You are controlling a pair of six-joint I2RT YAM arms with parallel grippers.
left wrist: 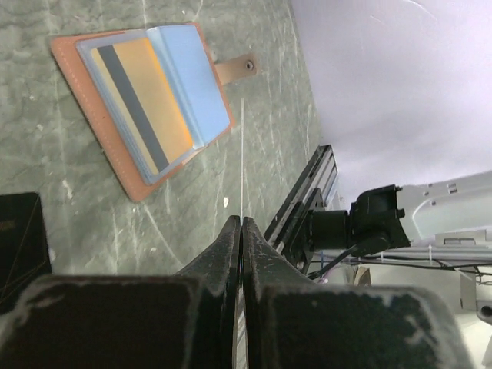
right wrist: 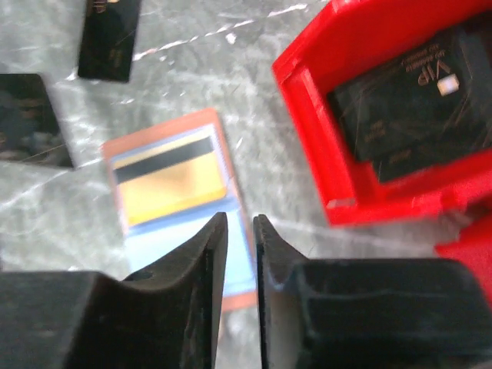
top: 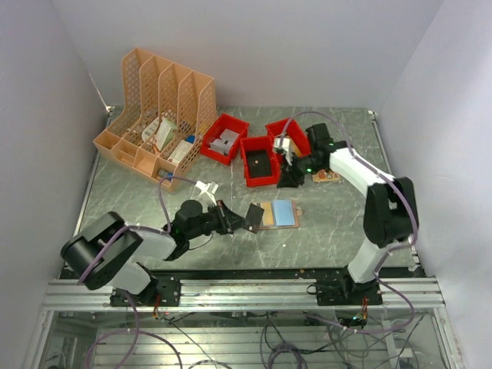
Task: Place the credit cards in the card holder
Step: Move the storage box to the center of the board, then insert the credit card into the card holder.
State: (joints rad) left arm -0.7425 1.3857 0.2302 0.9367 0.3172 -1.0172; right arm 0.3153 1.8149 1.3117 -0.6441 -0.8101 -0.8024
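Observation:
The salmon-pink card holder (top: 278, 213) lies open on the table, an orange card with a dark stripe in its left sleeve and a blue sleeve on the right. It also shows in the left wrist view (left wrist: 146, 100) and the right wrist view (right wrist: 173, 184). My left gripper (top: 244, 218) is shut on a dark card (top: 253, 217), seen edge-on as a thin line (left wrist: 242, 154), just left of the holder. My right gripper (top: 290, 178) hovers behind the holder beside a red bin (top: 261, 178); its jaws stand slightly apart and empty (right wrist: 240, 223). A black card (right wrist: 400, 100) lies in that bin.
Two more red bins (top: 225, 138) (top: 288, 134) and an orange lattice file rack (top: 157, 115) stand at the back. A small patterned item (top: 327, 176) lies right of my right gripper. Another dark card (left wrist: 19, 238) shows at the left edge of the left wrist view.

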